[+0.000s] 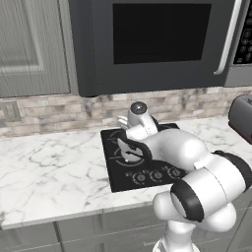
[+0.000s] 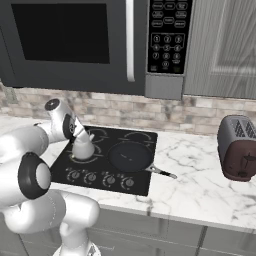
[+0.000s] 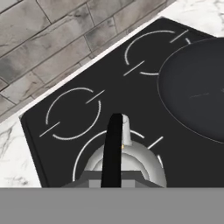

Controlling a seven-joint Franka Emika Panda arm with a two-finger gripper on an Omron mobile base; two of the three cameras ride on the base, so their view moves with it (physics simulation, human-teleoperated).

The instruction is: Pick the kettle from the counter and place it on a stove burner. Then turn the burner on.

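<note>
Cooktop point(image 3: 131, 96); kettle point(image 3: 127, 162) beneath jaws.

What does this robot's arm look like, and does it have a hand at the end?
The arm is made of smooth, rounded glossy white segments joined by dark, near-black bands at the joints, with a grey cap on one joint. No cables or markings show. Its pincer sits low by the kettle, too hidden to describe.
</note>
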